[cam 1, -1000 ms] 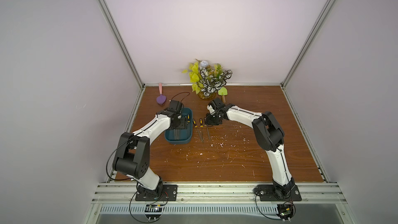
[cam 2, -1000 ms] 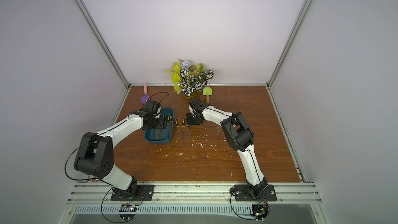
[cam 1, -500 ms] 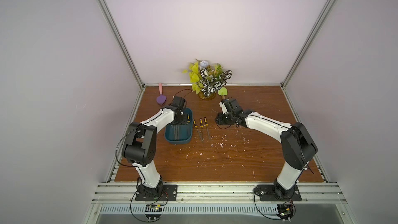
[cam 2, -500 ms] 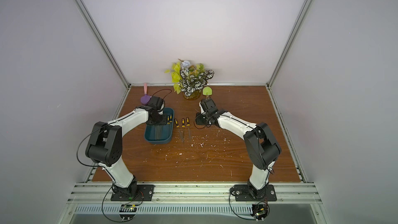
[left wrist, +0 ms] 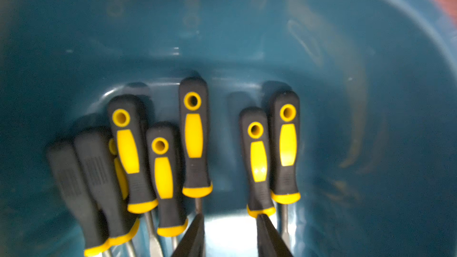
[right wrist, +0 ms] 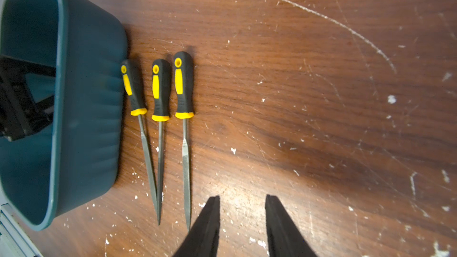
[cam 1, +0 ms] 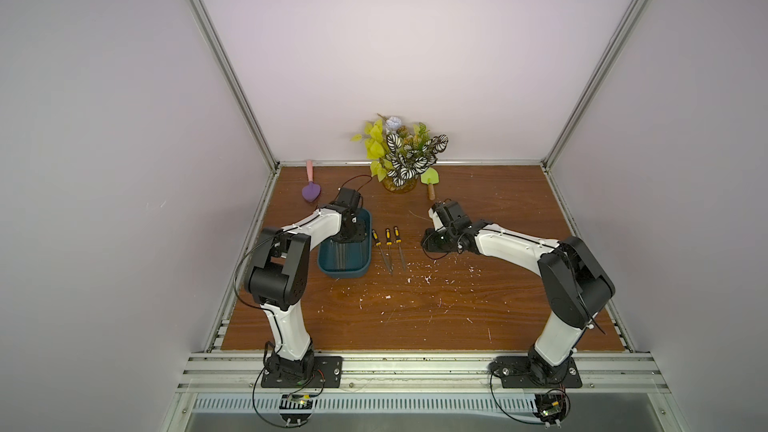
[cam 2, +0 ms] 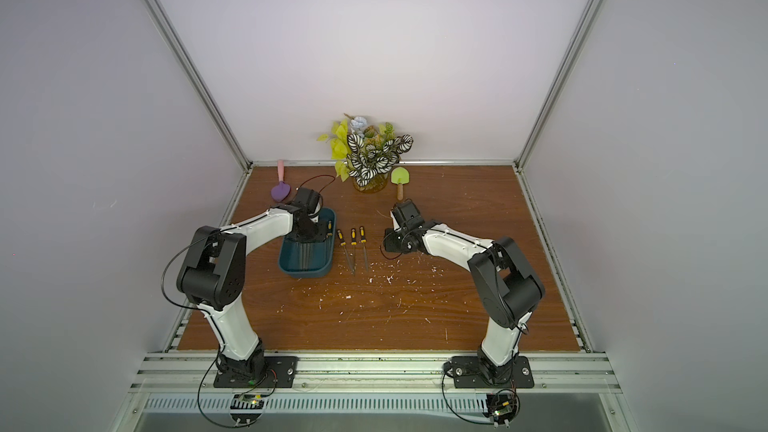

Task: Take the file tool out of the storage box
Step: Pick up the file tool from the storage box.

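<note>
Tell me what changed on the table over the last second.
The right gripper drew back toward its own side, open and empty, uncovering the third file. The left gripper stayed down in the storage box as its elbow rose. Box and other two files unmoved.

Files (left wrist: 193, 134) in storage box (cam 1: 345, 274), loose files (cam 1: 388, 249) beside
</note>
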